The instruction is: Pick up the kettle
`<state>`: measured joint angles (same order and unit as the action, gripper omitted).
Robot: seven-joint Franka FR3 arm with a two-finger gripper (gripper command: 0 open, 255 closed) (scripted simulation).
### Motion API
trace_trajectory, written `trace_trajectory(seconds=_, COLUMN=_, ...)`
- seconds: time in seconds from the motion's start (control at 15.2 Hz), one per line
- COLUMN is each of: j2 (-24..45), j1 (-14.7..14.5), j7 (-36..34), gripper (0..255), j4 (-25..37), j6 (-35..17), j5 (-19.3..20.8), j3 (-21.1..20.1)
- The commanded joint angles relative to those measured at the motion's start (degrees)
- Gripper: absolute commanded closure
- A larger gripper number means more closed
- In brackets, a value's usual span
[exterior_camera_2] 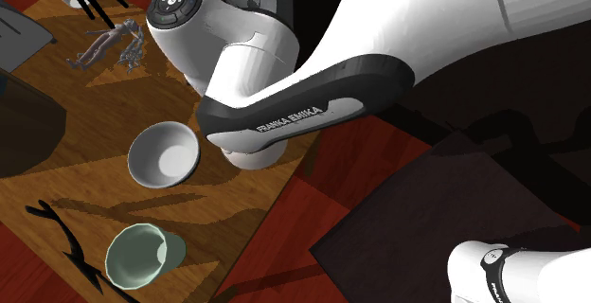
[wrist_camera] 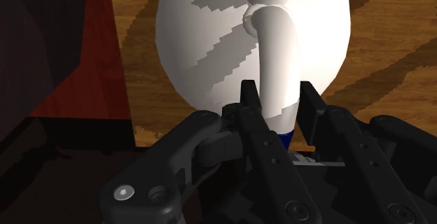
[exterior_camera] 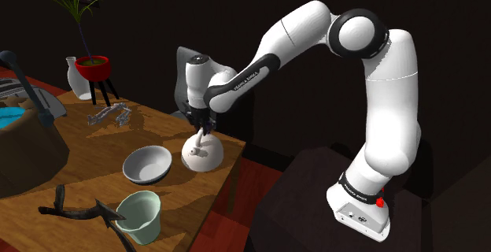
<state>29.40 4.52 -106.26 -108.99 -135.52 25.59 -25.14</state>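
Note:
The kettle (exterior_camera: 197, 155) is a round white pot with a curved white handle, standing on the wooden table (exterior_camera: 86, 160) close to its near edge. My black gripper (exterior_camera: 202, 126) comes straight down onto its top. In the wrist view the two fingers (wrist_camera: 248, 98) clasp the handle (wrist_camera: 276, 54) between them, so my gripper (wrist_camera: 279, 98) is shut on it, with the kettle's body (wrist_camera: 203, 40) just beyond. The kettle's base rests on the wood.
A white bowl (exterior_camera: 147, 164) lies beside the kettle, and a pale green cup (exterior_camera: 140, 213) and a dark branch-like piece (exterior_camera: 75, 209) sit nearer the front. A red plant pot (exterior_camera: 93, 67), a white vase (exterior_camera: 77, 77) and a silvery object (exterior_camera: 110, 115) stand further back. Red floor shows past the table edge (exterior_camera: 233, 172).

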Motion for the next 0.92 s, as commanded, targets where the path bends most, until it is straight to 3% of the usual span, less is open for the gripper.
trace_trajectory(seconds=0.0, j2=-1.06, j1=0.29, j7=0.45, gripper=255, j4=0.0, j6=0.88, j5=-0.68, j3=-0.47)
trace_trajectory(seconds=0.86, j2=-6.43, j1=1.88, j7=3.49, gripper=255, j4=1.36, j6=6.93, j5=-4.69, j3=-2.77)
